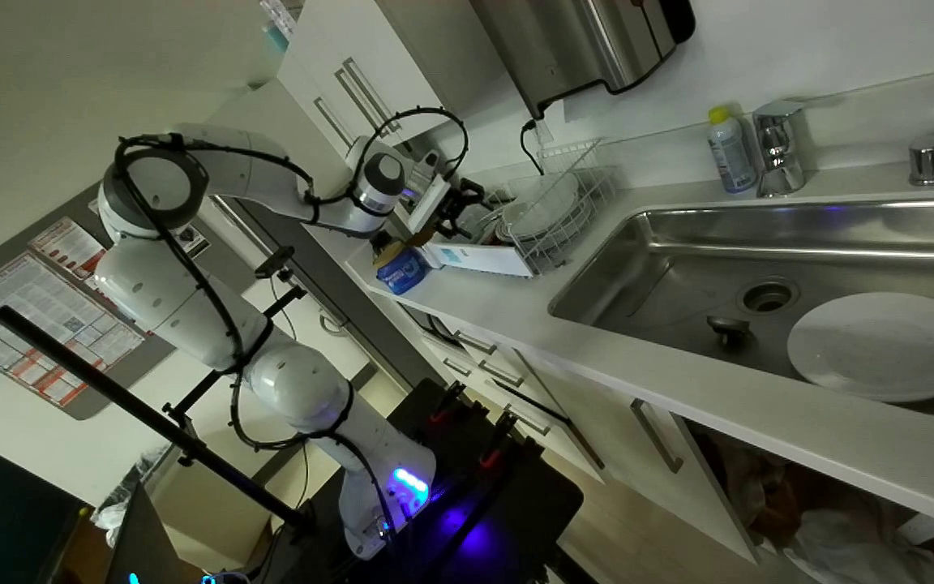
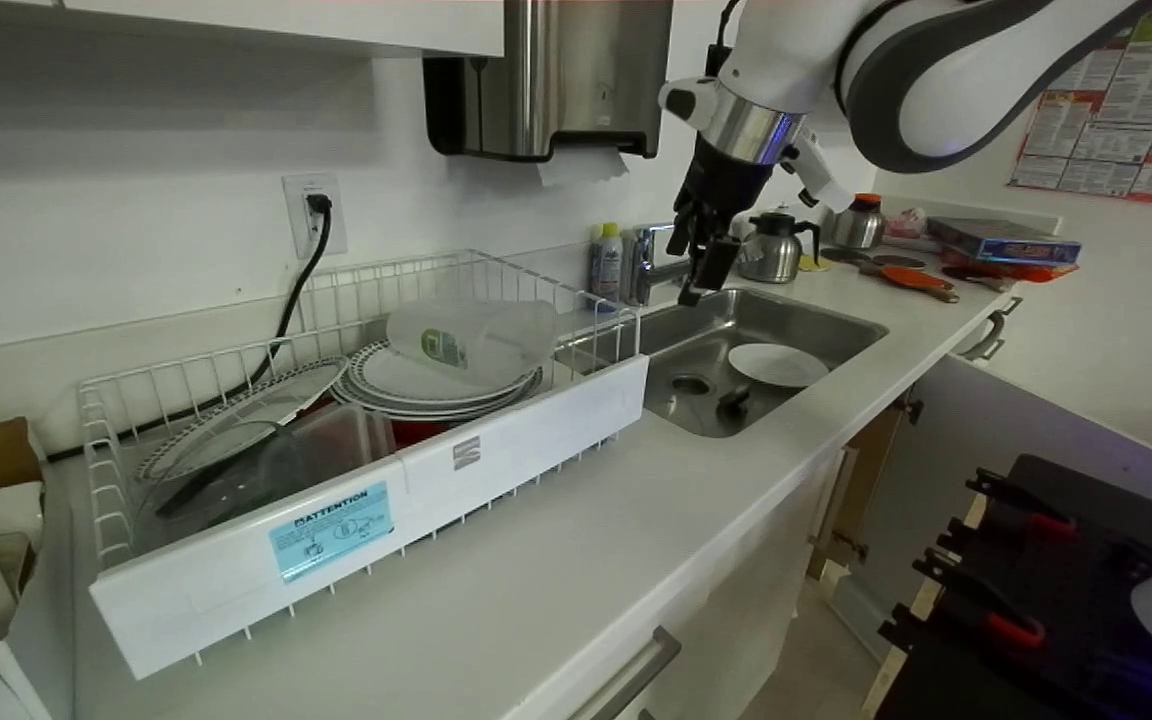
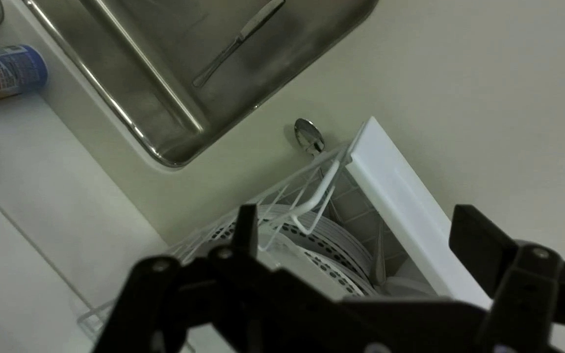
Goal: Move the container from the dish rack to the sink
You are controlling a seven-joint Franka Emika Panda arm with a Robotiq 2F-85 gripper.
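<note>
Exterior view: at left, the dish rack (image 2: 536, 438) holds a clear tub (image 2: 331, 450), then the translucent container (image 2: 506, 335) lying on plates (image 2: 376, 378); the gripper (image 3: 356, 213) hangs with fingers spread wide; at right, the steel sink (image 2: 816, 326) holds a white plate (image 2: 779, 365).

It is a kitchen: in an exterior view, sink (image 1: 702, 272) w/ tap (image 1: 779, 154) at frame's rt., dish rack (image 1: 487, 259) nr. ctr.
</note>
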